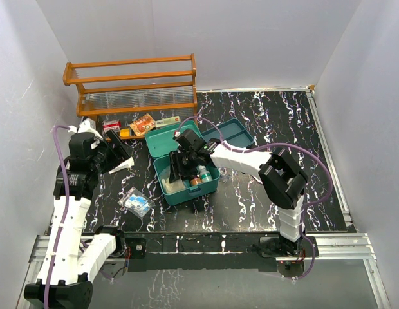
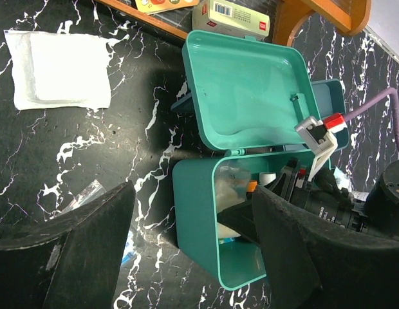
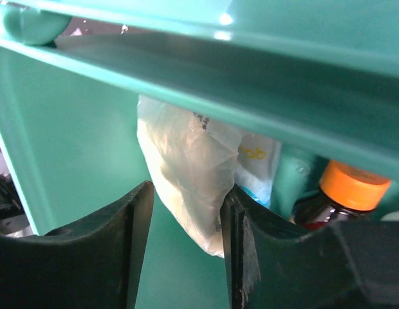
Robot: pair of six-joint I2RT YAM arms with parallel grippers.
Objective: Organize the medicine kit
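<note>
Here — pouch (image 3: 180,167) print unreadable, inside medicine kit (image 3: 64,148).

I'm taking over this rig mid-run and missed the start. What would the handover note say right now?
Left pincer: open, empty, hovering left of the medicine kit.
Right pincer: open, down inside the kit, with a pale plastic packet between its fingers.
Kit: lid open.
Done: the packet and an orange-capped bottle are inside.
To do: a white gauze pad, a clear bag and the small boxes by the wooden rack lie outside. The lid probably gets closed last.
</note>
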